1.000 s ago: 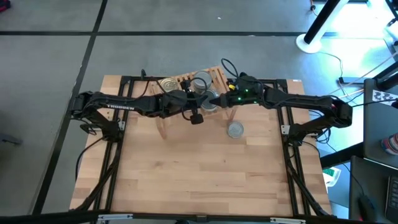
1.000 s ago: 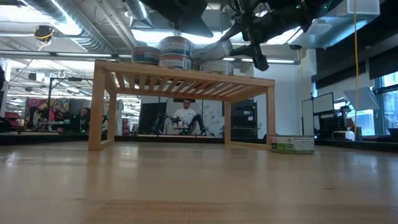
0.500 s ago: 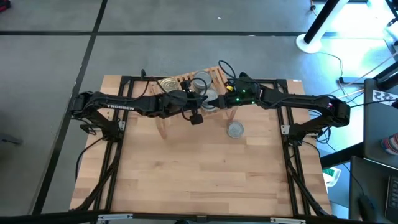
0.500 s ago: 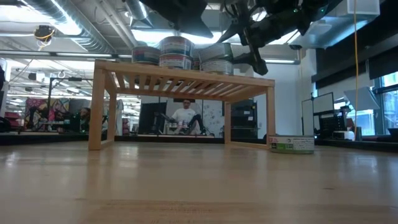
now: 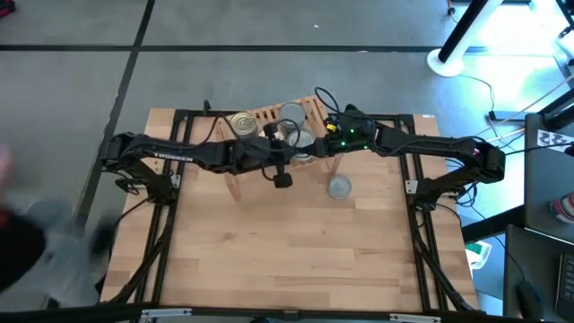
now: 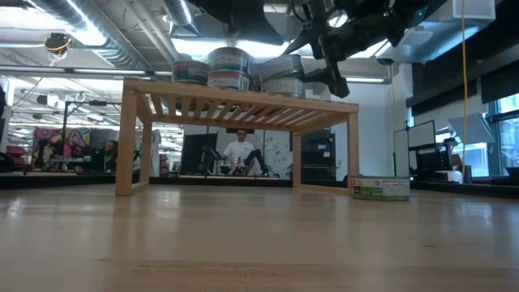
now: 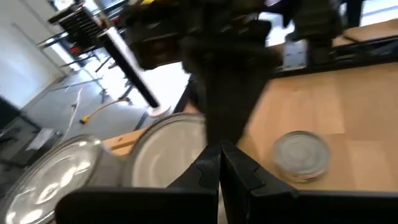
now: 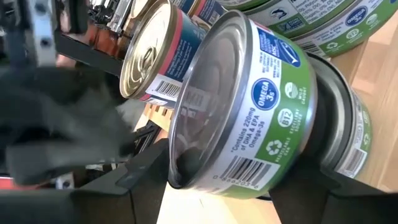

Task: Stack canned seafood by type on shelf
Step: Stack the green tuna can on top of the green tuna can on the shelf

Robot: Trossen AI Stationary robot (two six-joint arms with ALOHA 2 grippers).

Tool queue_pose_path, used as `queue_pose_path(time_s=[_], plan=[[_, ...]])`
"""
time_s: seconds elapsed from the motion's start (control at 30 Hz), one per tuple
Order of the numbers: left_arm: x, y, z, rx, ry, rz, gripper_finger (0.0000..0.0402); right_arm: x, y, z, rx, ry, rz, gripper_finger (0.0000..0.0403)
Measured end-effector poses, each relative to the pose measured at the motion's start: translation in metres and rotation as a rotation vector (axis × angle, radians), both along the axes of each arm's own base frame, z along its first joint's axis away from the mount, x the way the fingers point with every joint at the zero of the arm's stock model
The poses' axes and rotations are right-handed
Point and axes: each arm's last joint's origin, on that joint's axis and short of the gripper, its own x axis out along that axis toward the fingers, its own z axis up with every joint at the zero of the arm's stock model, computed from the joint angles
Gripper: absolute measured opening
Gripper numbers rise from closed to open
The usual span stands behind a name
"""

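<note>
The slatted wooden shelf carries several tins: a gold-topped one, silver-topped ones and a stack of two. My right gripper is over the shelf's right end, part open around a green-labelled tin. That tin sits on another green tin. My left gripper hovers shut by the shelf's near edge, touching nothing. One silver-topped tin stands on the tabletop. My right gripper has one finger at the green tin's lid and the other at its base, coming roughly level from the table's right. The tin's base rests on the lower green tin, and it is clearly tilted.
The loose tin stands near the shelf's right leg. Bare tabletop stretches toward the near edge. A seated person shows in the room behind the table, and a blurred figure moves on the floor left of it.
My right gripper has opened wider around the green tin and has barely moved. My left gripper has drawn back slightly toward the table's near-left.
</note>
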Motion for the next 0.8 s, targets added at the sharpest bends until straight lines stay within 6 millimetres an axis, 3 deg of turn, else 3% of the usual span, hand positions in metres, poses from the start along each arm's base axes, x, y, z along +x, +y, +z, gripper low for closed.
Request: queue_pose_path(time_s=[0.47,0.8], plan=[[0.0,-0.025,-0.001,-0.009,0.009,-0.053,0.0001,0.0,0.0,0.0,-0.004,-0.004,-0.006,0.0244],[0.021,-0.024,-0.036,-0.007,0.079,0.011,0.0001,0.0,0.0,0.001,-0.003,-0.006,-0.006,0.0244]])
